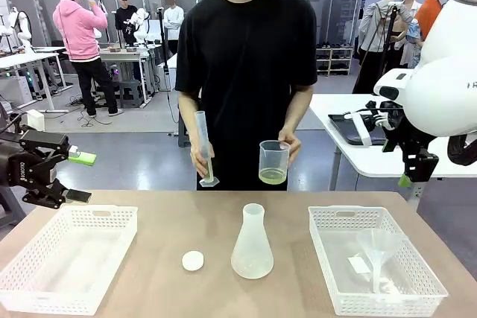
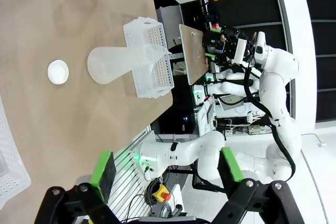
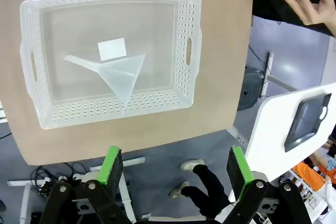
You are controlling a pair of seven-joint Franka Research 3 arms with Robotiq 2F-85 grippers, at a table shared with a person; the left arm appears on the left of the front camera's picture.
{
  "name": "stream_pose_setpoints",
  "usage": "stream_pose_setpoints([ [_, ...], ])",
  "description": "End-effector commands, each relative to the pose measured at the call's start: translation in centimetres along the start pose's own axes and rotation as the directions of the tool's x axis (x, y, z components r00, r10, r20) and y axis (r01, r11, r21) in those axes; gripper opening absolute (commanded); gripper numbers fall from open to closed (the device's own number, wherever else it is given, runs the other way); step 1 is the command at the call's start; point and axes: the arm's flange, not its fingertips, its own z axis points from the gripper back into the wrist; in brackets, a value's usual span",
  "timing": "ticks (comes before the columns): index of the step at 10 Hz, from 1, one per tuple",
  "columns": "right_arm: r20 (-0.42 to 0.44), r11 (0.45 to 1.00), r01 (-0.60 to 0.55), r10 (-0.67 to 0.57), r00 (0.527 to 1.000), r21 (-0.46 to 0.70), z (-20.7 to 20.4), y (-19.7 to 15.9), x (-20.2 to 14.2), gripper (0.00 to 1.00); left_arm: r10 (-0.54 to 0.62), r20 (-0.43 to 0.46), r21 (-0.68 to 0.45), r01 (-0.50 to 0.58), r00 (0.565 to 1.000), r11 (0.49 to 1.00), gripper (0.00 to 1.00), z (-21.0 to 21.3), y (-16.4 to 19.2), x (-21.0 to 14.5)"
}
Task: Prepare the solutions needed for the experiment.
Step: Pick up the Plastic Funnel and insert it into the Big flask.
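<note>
Currently, the pale yellow-green, clear solutions [image 1: 273, 176] lie shallow in a clear plastic beaker [image 1: 273, 156], gripped by one of the person's hands [image 1: 290, 144] above the brown tabletop's [image 1: 164, 229] far edge. The other hand [image 1: 200, 160] is closed around a tall clear graduated cylinder [image 1: 201, 128]. A frosted conical flask [image 1: 252, 247] stands upright near the middle of the tabletop, with a small white round cap [image 1: 193, 260] just beside it. Left gripper [image 1: 74, 177]: fingers apart, empty, off the far left corner. Right gripper [image 3: 176, 163]: fingers apart, empty, off the right edge, near a white perforated basket [image 3: 189, 51] holding a clear funnel [image 3: 118, 74].
</note>
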Motion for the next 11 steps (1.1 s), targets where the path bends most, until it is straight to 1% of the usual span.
stream_pose_setpoints([
  [1, -0.014, 1.0, 0.0, -0.001, 1.0, -0.016, 0.4, 0.1, 0.4, 1.0, -0.014, 0.008, -0.027, 0.014, 1.0, 1.0, 1.0, -0.1, -0.2, -0.1],
  [3, -0.005, 1.0, -0.003, 0.003, 1.0, -0.003, 0.1, 0.0, 0.2, 1.0, -0.014, 0.008, -0.027, 0.014, 1.0, 1.0, 1.0, -0.1, -0.2, -0.1],
  [4, -0.033, 0.999, -0.05, 0.051, 0.998, 0.011, 0.0, 0.1, 0.8, 1.0, -0.014, 0.008, -0.027, 0.014, 1.0, 1.0, 1.0, -0.1, -0.2, -0.1],
  [5, -0.014, 0.996, -0.067, 0.068, 0.998, 0.062, -0.9, -0.7, 0.5, 1.0, -0.014, 0.008, -0.027, 0.014, 1.0, 1.0, 1.0, -0.1, -0.2, -0.1],
  [6, 0.008, 0.992, -0.038, 0.038, 0.999, 0.118, -1.9, -1.5, 0.0, 1.0, -0.014, 0.008, -0.027, 0.014, 1.0, 1.0, 1.0, -0.1, -0.2, -0.1],
  [8, 0.069, 0.979, -0.038, 0.025, 0.997, 0.202, -4.0, -2.5, -1.0, 1.0, -0.014, 0.008, -0.027, 0.014, 1.0, 1.0, 1.0, -0.1, -0.2, -0.1],
  [11, 0.103, 0.963, -0.012, -0.017, 0.995, 0.27, -7.2, -3.4, -2.2, 1.0, -0.014, 0.008, -0.027, 0.014, 1.0, 1.0, 1.0, -0.1, -0.2, -0.1],
])
